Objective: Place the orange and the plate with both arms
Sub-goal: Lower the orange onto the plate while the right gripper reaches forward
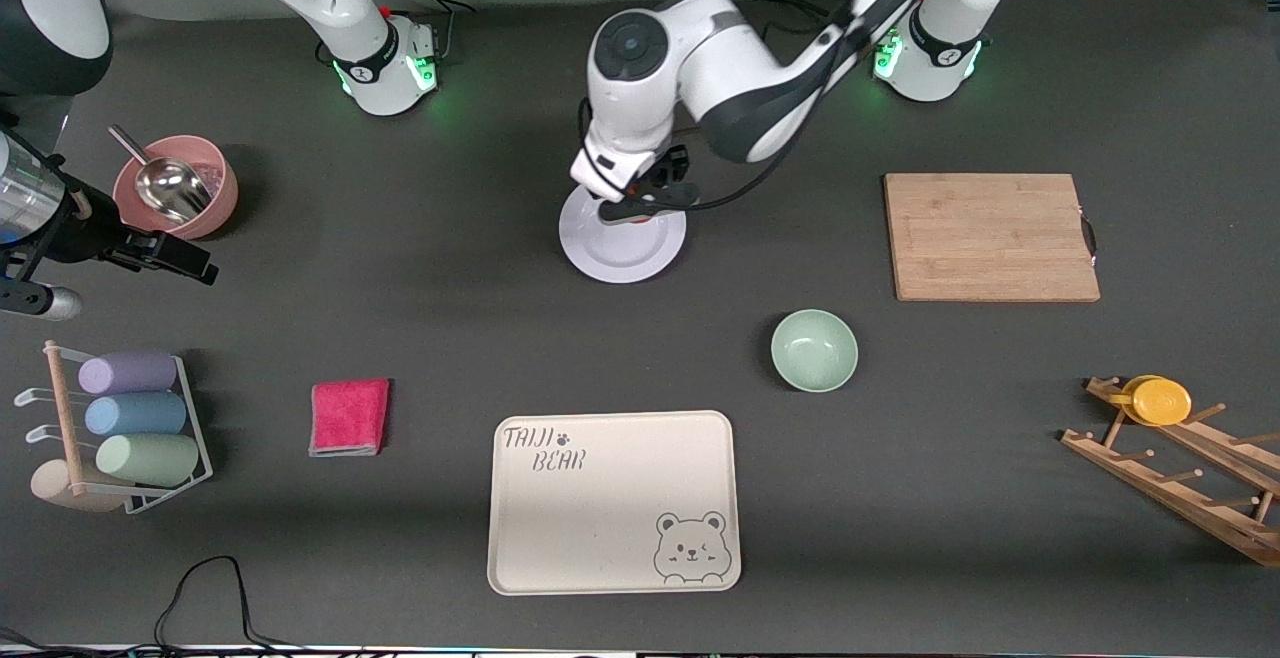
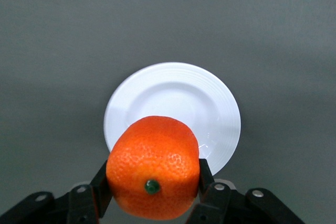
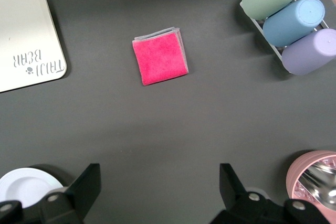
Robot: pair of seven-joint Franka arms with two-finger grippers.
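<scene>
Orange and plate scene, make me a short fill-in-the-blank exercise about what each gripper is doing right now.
1. The left gripper is shut on the ____.
2. That fruit hangs over the white ____.
3. The right gripper, holding nothing, has its fingers ____.
4. The pink cloth lies between the cup rack and the bear-printed ____.

Missing words: orange; plate; open; tray.

A cutting board [image 1: 990, 236] lies toward the left arm's end of the worktop [image 1: 400, 518]. Nearer the camera sit a green bowl [image 1: 814, 349], a bear tray [image 1: 613, 501] and a pink cloth [image 1: 349, 417].
</scene>
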